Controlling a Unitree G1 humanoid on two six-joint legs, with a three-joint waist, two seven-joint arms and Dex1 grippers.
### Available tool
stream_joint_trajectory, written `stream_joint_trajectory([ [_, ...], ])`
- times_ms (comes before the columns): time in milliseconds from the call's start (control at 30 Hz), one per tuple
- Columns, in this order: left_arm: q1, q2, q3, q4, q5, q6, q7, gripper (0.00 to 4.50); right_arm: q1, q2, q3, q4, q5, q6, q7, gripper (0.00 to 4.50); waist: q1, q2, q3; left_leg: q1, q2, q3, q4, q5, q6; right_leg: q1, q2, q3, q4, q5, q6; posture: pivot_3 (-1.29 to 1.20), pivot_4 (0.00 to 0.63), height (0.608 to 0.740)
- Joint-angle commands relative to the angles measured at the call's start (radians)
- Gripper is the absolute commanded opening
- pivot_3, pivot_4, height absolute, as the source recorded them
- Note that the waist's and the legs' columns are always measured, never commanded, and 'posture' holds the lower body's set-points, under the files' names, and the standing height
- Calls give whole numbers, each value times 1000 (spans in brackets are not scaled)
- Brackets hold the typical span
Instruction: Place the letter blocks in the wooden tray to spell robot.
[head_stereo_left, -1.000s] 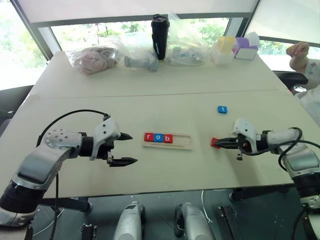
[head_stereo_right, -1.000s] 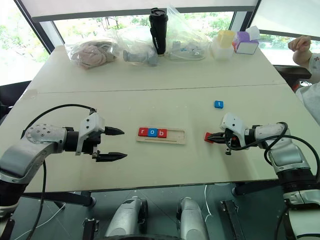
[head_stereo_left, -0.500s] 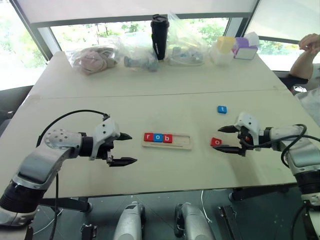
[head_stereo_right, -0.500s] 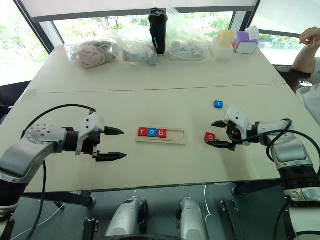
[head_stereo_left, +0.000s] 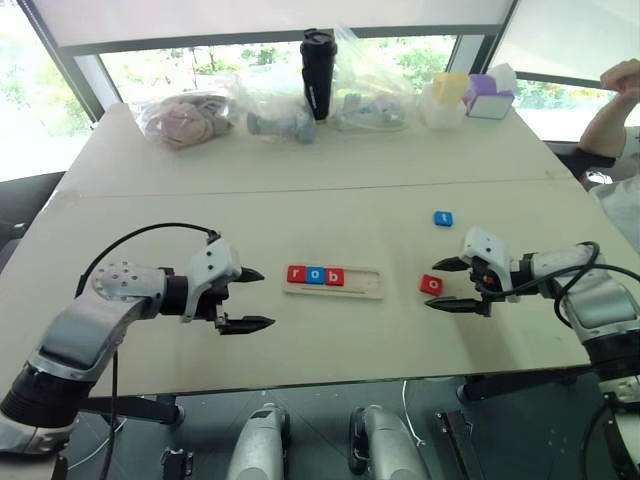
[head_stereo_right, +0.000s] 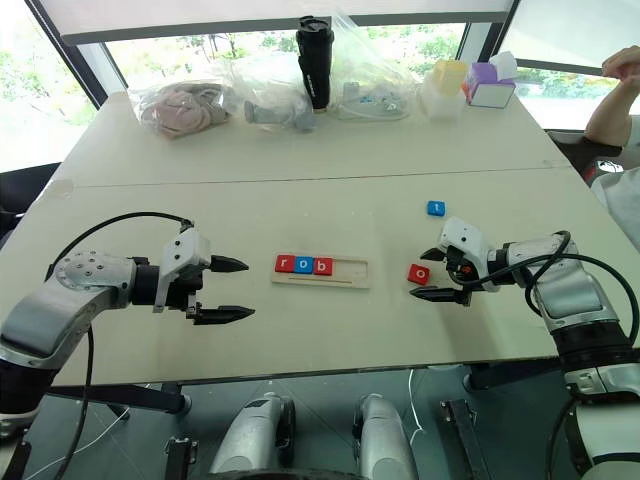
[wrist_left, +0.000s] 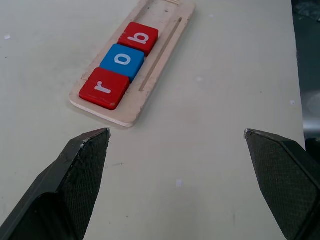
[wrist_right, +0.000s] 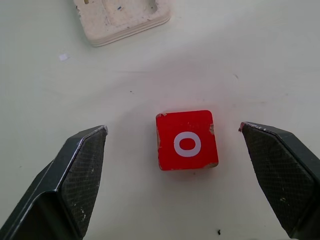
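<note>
Both arms reach in low over the pale worktop (head_stereo_left: 330, 200), forearms bent inward so that the tools point toward each other across the long pale wooden tray (head_stereo_left: 334, 281). The left tool (head_stereo_left: 248, 298) hangs left of the tray, its two black fingers spread wide and holding nothing. The right tool (head_stereo_left: 448, 286) sits on the tray's other side, tipped down toward the worktop, its fingers likewise spread wide and empty.

The red square block (wrist_right: 187, 140), marked with a white "o", lies flat on the worktop to the right of the tray, between the right tool's two fingers but touching neither.

In the tray, three blocks fill its left end, side by side: a red block (wrist_left: 104, 88) with "r", a blue block (wrist_left: 122, 58) with "o", and a red block (wrist_left: 138, 38) with "b". The tray's right end is bare wood.

Beyond the tray and to its right, past the right tool, a small blue block (head_stereo_left: 444, 218) with "t" lies alone on the worktop.
</note>
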Motion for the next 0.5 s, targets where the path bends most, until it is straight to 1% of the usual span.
stream_joint_trajectory([
  [33,2,2,12,-27,3,-12,6,4500,-15,-5,-7,12,-8,-16,-2,4425,1,0,0,0,0,0,0,0,0,0,0,0,0,0,0,0,150,740],
  [100,2,0,12,-29,3,-12,8,4500,-13,0,-4,20,-14,-23,-6,4425,0,0,0,0,0,0,0,0,0,0,0,0,0,0,0,0,150,740],
  [200,2,-1,12,-28,4,-13,8,4500,-13,7,1,27,-21,-29,-12,3599,-1,0,0,0,0,0,0,0,0,0,0,0,0,0,0,0,150,740],
  [233,1,-1,12,-28,4,-13,8,4500,-13,8,1,28,-22,-31,-13,3124,-1,0,0,0,0,0,0,0,0,0,0,0,0,0,0,0,150,740],
  [333,0,1,13,-25,5,-13,7,4500,-18,12,-3,27,-22,-29,-17,1421,-1,0,0,0,0,0,0,0,0,0,0,0,0,0,0,0,150,740],
  [367,0,1,13,-26,5,-13,8,4500,-17,12,-4,26,-21,-29,-17,1127,-1,0,0,0,0,0,0,0,0,0,0,0,0,0,0,0,150,740],
  [500,0,-1,12,-27,5,-12,9,4500,-16,11,-6,24,-22,-31,-21,1141,-1,0,0,0,0,0,0,0,0,0,0,0,0,0,0,0,150,740],
])
